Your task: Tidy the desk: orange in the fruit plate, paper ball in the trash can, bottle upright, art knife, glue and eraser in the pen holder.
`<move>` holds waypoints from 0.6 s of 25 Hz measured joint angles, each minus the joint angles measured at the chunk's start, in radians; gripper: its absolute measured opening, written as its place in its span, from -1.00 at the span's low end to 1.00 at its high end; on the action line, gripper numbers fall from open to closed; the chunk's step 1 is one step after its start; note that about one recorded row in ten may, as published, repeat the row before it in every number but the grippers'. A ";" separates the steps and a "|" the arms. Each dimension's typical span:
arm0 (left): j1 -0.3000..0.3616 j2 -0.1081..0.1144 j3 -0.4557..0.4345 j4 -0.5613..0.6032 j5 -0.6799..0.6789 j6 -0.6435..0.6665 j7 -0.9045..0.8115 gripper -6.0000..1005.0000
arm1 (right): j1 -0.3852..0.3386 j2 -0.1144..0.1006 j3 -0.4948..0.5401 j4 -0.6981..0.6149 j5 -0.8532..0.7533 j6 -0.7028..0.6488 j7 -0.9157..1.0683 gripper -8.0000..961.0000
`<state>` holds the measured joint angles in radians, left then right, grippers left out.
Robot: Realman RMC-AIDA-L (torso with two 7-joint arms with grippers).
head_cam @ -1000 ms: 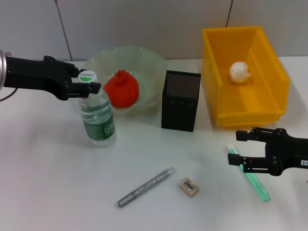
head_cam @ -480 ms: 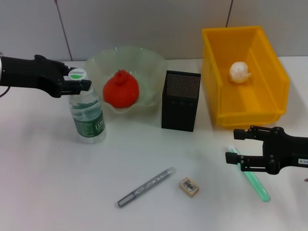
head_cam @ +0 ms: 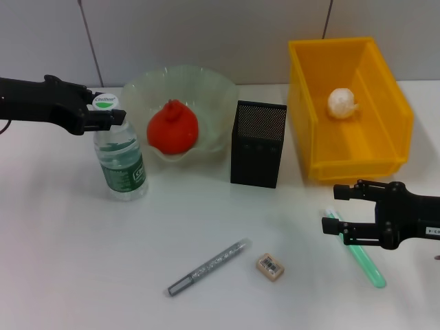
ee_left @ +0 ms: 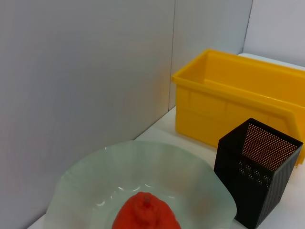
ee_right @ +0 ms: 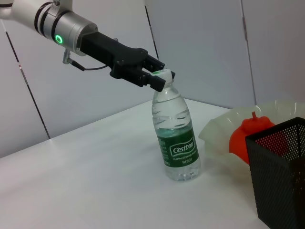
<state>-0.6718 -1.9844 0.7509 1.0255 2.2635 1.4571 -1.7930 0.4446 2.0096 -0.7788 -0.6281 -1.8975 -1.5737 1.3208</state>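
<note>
clear plastic water bottle [head_cam: 122, 159] with its dark green label stands nearly upright on the white surface [head_cam: 69, 261], just beside the pale-green scalloped fruit plate [head_cam: 206, 89]. the left gripper [head_cam: 103, 115] clasps it at the pale cap, probably to steady it while it settles. the right gripper [head_cam: 337, 212] hovers with jaws apart over a green glue stick [head_cam: 361, 258], apparently ready to grasp it for the black mesh pen holder [head_cam: 258, 144].

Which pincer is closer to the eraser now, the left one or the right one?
The right. The right pincer hovers beside the eraser, over the green stick. The left pincer is far away, at the cap of the bottle.
</note>
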 joint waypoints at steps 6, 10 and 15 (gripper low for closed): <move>0.003 0.001 0.003 0.001 0.001 -0.016 0.000 -0.11 | -0.001 0.001 0.006 0.001 0.000 0.000 0.000 0.64; 0.003 -0.004 0.003 0.003 0.017 -0.039 0.001 -0.11 | -0.001 0.001 0.007 0.002 0.000 0.000 0.000 0.64; -0.003 -0.014 0.003 0.003 0.046 -0.053 0.000 -0.11 | 0.000 0.001 0.007 0.002 0.000 0.000 0.000 0.64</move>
<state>-0.6747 -1.9982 0.7537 1.0288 2.3096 1.4040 -1.7930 0.4449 2.0110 -0.7715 -0.6258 -1.8975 -1.5739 1.3207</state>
